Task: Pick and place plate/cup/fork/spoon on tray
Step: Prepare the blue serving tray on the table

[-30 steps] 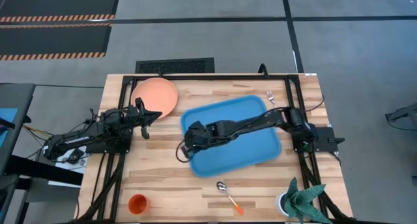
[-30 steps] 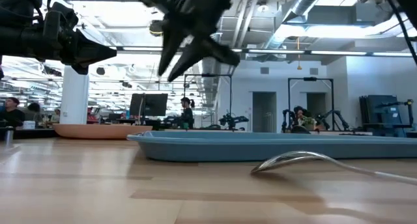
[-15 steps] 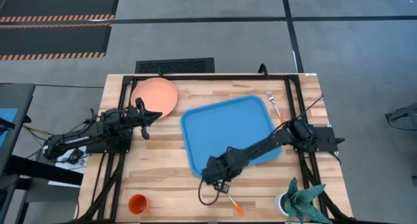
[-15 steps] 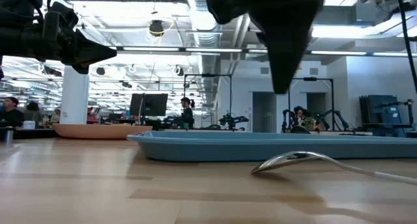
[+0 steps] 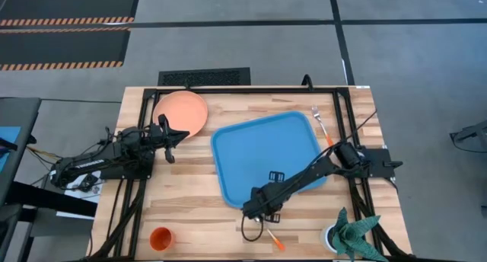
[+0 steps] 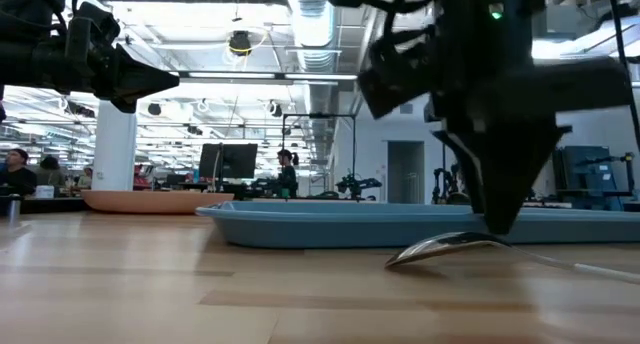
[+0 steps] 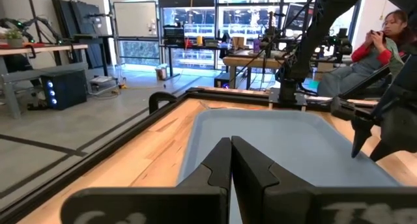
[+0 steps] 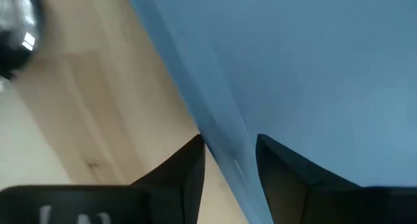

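The blue tray (image 5: 266, 151) lies mid-table. The spoon (image 5: 271, 238) lies on the wood just near of the tray, and its silver bowl also shows in the low view (image 6: 445, 247). My right gripper (image 5: 260, 214) is open and points down over the tray's near rim (image 8: 218, 136), beside the spoon's bowl end; the low view (image 6: 497, 219) does not show it touching. The salmon plate (image 5: 183, 112) lies at the far left, the orange cup (image 5: 160, 238) stands at the near left, and the fork (image 5: 319, 117) lies far right of the tray. My left gripper (image 5: 169, 134) waits shut beside the plate.
A potted plant (image 5: 350, 235) stands at the near right corner. Black frame rails (image 5: 144, 102) run along the table's left, far and right edges. Bare wood shows between the cup and the spoon. People sit in the room beyond the table (image 7: 384, 38).
My right gripper has swung from above the tray's left part toward the table's near edge, tipped to point down, and come down over the tray's near rim by the spoon. The spoon, tray and left arm have stayed put.
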{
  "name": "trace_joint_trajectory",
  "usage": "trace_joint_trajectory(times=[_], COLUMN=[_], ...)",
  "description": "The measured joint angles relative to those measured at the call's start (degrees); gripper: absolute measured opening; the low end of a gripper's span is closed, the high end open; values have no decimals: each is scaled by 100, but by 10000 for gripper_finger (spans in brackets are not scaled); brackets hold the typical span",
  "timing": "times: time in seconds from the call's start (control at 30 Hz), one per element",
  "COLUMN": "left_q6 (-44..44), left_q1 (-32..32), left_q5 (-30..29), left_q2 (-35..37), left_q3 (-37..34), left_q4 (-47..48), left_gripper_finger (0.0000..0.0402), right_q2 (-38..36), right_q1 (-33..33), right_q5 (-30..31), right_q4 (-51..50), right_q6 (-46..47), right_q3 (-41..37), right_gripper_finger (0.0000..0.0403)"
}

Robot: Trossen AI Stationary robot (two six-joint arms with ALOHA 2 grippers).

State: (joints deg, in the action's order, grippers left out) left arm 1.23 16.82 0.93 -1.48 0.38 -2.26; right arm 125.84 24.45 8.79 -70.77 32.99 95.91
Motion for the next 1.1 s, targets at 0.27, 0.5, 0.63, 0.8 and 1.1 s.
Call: trace_joint_trajectory(times=[0.27,0.5,0.63,0.8,1.1], left_q6=[0,0,0,0,0], left_q1=[1,0,1,2,0], left_q5=[0,-2,-2,-2,-51], left_q2=[0,0,0,0,0], left_q3=[-1,0,-1,-2,-1], left_q4=[0,0,-4,-7,-8], left_gripper_finger=[0,0,0,0,0], right_q2=[-4,-4,-4,-4,-4], right_q1=[-66,-168,-170,-123,-85], right_q5=[17,-56,-88,-78,-76], right_q4=[449,805,863,1114,1725], right_q6=[-126,-296,-321,-606,-1083], right_q3=[-70,132,269,291,294], right_gripper_finger=[80,38,41,41,43])
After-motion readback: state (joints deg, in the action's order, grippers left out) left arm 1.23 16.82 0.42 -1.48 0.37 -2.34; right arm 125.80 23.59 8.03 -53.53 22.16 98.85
